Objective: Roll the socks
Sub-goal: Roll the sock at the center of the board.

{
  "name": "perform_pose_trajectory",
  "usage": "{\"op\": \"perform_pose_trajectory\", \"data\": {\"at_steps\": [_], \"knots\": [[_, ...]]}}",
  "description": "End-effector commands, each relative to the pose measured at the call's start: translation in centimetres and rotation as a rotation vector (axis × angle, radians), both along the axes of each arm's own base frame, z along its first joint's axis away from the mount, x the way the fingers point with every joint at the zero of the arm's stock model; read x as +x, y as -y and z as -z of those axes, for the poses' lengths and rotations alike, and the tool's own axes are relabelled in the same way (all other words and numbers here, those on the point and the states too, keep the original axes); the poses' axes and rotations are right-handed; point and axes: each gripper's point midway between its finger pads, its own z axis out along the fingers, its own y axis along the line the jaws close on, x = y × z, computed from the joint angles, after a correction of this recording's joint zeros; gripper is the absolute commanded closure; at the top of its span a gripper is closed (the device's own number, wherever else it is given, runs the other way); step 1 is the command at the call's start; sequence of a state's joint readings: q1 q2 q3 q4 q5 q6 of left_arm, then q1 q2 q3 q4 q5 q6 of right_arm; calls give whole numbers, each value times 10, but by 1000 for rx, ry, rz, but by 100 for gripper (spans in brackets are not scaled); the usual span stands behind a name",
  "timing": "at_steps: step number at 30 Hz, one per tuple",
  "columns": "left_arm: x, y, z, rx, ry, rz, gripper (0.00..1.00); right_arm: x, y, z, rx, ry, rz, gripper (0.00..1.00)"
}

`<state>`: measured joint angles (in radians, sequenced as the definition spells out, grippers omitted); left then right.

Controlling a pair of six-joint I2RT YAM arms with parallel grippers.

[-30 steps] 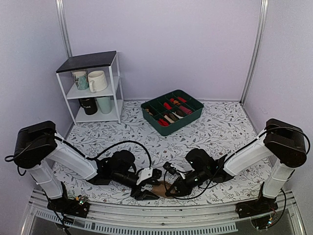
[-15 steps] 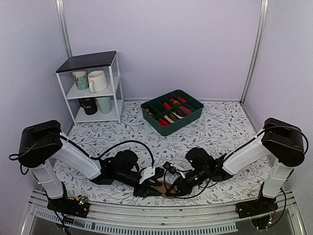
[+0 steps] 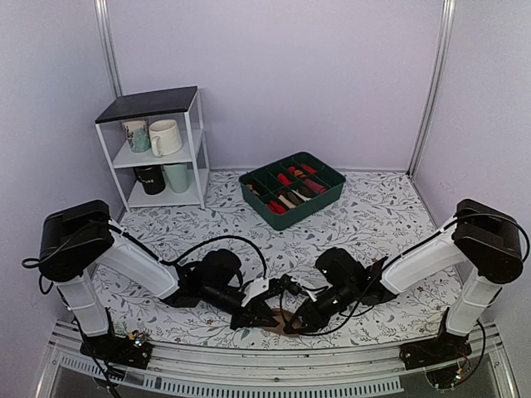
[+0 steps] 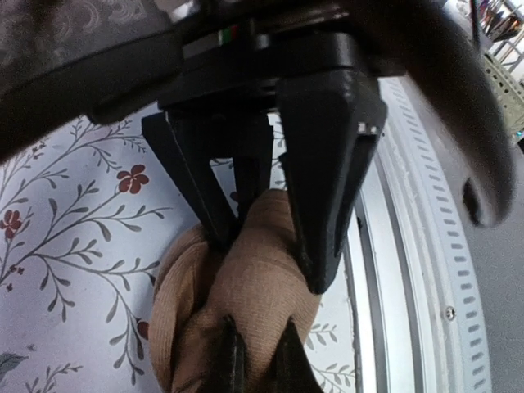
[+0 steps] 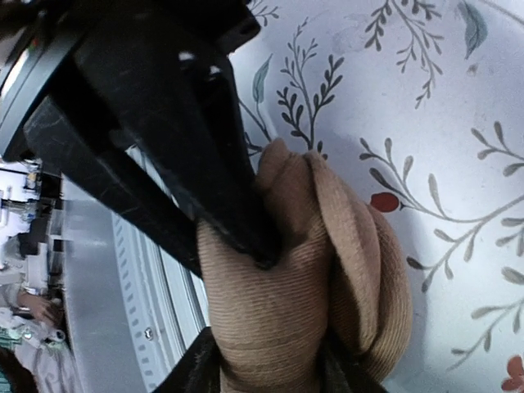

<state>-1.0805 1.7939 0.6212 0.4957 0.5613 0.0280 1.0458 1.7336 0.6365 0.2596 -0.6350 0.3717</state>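
The socks (image 3: pixel 275 317) are a compact tan-brown knit bundle lying on the floral table close to its front rail, between both arms. In the left wrist view my left gripper (image 4: pixel 259 326) is shut, its two fingertips pinching a fold of the socks (image 4: pixel 254 282). My right gripper (image 4: pixel 270 262) comes in from the opposite side with its fingers spread on either flank of the bundle. The right wrist view shows the socks (image 5: pixel 270 327) filling the gap of the open right gripper (image 5: pixel 266 354), with the left gripper's fingers (image 5: pixel 246 221) pressed into the top.
A green divided tray (image 3: pixel 332 189) holding rolled red, cream and dark socks sits at the back middle. A white shelf (image 3: pixel 197 145) with mugs stands at the back left. The metal front rail (image 3: pixel 249 375) runs just beside the bundle.
My left gripper has slid right toward the bundle and shut on it. The right gripper's fingers have spread wider around the socks. The bundle has barely moved.
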Motion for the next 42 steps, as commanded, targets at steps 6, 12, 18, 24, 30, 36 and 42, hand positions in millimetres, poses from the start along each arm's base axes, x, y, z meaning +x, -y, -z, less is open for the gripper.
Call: {"op": "perform_pose_trajectory", "data": {"at_steps": [6,12,18,24,30,36,42], "knots": [[-26,-43,61,304,-298,-33,100,38,33,-48,-27,536,137,53],[-25,-48,66,348,-351,-54,100,8,33,-64,53,742,27,50],[-27,-49,69,359,-369,-53,100,-14,14,-39,-42,836,-86,50],[-28,-49,69,361,-373,-47,100,-4,3,-24,-139,918,-60,50],[-28,-49,70,357,-375,-40,100,-3,5,-12,-184,928,-78,51],[-30,-49,70,348,-378,-29,100,-10,14,20,-263,850,-104,56],[-26,-43,62,307,-358,-17,87,-14,30,57,-393,718,-78,75]]}}
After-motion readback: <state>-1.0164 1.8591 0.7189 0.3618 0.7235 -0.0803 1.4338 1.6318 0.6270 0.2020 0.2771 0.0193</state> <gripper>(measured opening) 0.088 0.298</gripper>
